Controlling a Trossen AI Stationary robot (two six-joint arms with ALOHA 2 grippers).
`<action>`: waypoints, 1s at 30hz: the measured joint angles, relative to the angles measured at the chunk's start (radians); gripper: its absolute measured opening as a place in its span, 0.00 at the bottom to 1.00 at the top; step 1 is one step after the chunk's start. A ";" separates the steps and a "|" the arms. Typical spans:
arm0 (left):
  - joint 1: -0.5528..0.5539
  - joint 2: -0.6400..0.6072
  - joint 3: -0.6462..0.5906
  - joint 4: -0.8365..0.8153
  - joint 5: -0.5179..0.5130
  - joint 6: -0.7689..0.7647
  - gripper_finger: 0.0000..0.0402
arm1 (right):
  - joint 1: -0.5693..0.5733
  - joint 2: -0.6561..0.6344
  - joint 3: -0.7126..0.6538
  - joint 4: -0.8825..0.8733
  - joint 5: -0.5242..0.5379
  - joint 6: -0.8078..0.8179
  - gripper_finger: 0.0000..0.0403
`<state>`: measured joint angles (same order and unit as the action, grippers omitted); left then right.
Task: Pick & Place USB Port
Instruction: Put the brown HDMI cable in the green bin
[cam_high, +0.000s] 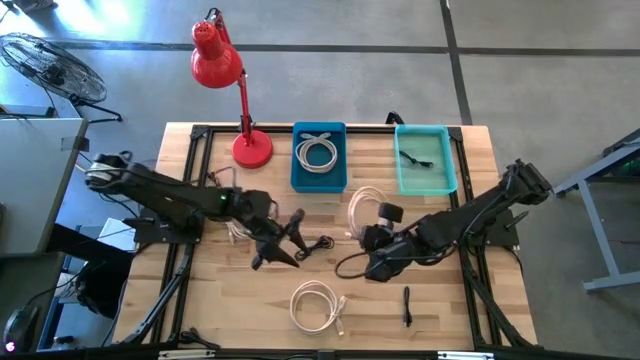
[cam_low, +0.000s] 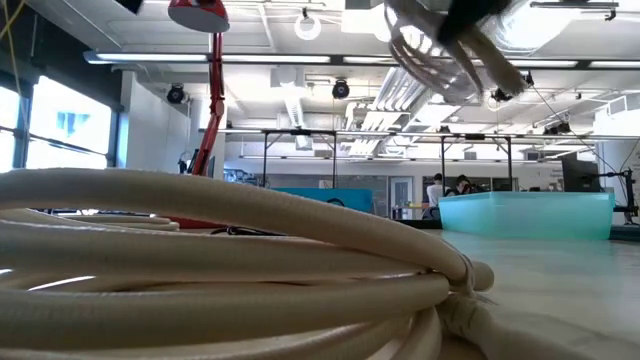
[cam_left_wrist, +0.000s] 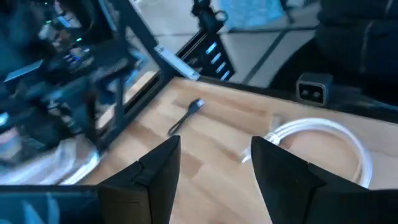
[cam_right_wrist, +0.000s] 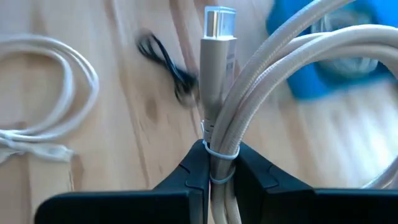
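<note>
- right gripper (cam_right_wrist: 214, 165) is clamped on a bundled beige USB cable (cam_right_wrist: 273, 81), jaws pinched tight on the tied part of the bundle, right where a thin tie wraps it
- cable's plug end (cam_right_wrist: 219, 37) sticks straight up out from between the jaws, silver tip on top, loops arc away beside it
- high view: that gripper (cam_high: 377, 237) sits mid table, a bit right of center, w/ the cream loops (cam_high: 365, 205) showing on the side toward the bins
- left gripper (cam_left_wrist: 211, 171) is spread open, nothing between the fingers; bare wood in the gap
- high view puts it (cam_high: 297, 227) near table center, just left of a small black cable (cam_high: 322, 244)
- past the left fingers: another white coiled cable (cam_left_wrist: 329, 140) lying flat on the table, plus a short black cable (cam_left_wrist: 185, 116) near the table edge
- same white coil (cam_high: 317, 305) is at the front of the table, well apart from both grippers; short black one (cam_high: 407, 305) just right of it
- blue bin (cam_high: 319, 156) at the back already has a coiled cable (cam_high: 318, 152) in it, teal bin (cam_high: 425, 159) next to it has a dark cable inside
- red desk lamp (cam_high: 225, 85) at back left of the table
- low view is mostly filled by a beige coil (cam_low: 230, 270) up close; held bundle (cam_low: 440, 50) shows blurred at the top
</note>
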<state>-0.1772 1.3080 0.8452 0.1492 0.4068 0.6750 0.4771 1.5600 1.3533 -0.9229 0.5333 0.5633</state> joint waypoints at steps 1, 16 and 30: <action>0.000 -0.029 0.000 -0.024 -0.014 0.006 0.48 | 0.007 0.000 0.022 0.007 0.009 -0.043 0.09; 0.001 -0.175 0.000 -0.150 -0.138 0.253 0.48 | 0.049 -0.001 0.057 0.317 -0.188 -0.567 0.09; 0.000 -0.165 0.000 -0.037 -0.112 0.527 0.48 | -0.075 -0.001 0.057 0.362 -0.520 -0.725 0.09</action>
<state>-0.1768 1.1427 0.8448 0.1125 0.2944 1.2025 0.4022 1.5589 1.4101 -0.5610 0.0135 -0.1616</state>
